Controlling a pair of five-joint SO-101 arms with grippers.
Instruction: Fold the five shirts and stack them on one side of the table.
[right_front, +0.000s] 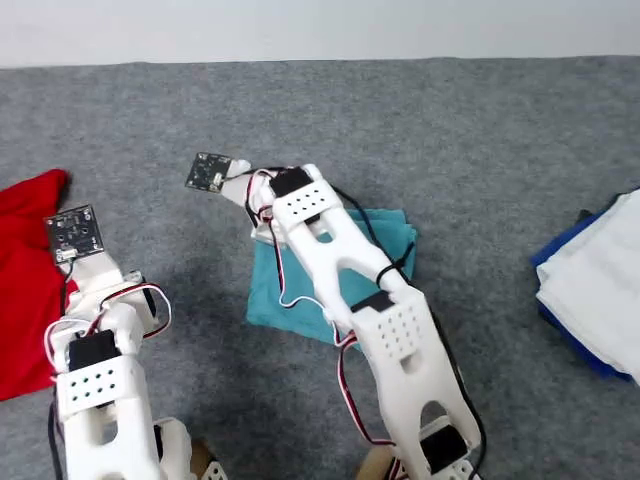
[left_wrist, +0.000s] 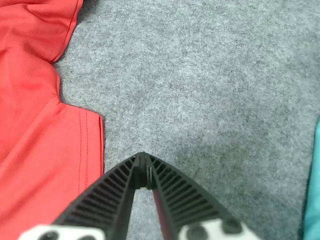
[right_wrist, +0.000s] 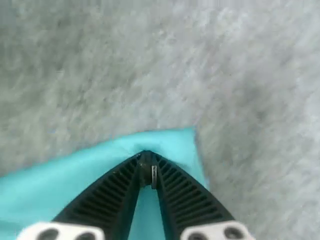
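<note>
A teal shirt (right_front: 385, 240) lies folded on the grey felt at the table's middle, partly under my right arm. My right gripper (right_wrist: 146, 157) is shut, pinching the teal shirt (right_wrist: 75, 170) close to its corner, where the cloth puckers at the tips. A red shirt (right_front: 25, 270) is spread at the left edge. My left gripper (left_wrist: 144, 160) is shut with nothing in it, hovering over bare felt just beside the red shirt's (left_wrist: 35, 100) hem. A sliver of the teal shirt (left_wrist: 312, 200) lies off to one side of it.
At the right edge sits a stack of folded shirts, white ones (right_front: 600, 290) on top of a blue one (right_front: 560, 250). Grey felt (right_front: 450, 130) covers the table, with open room at the back and between the teal shirt and the stack.
</note>
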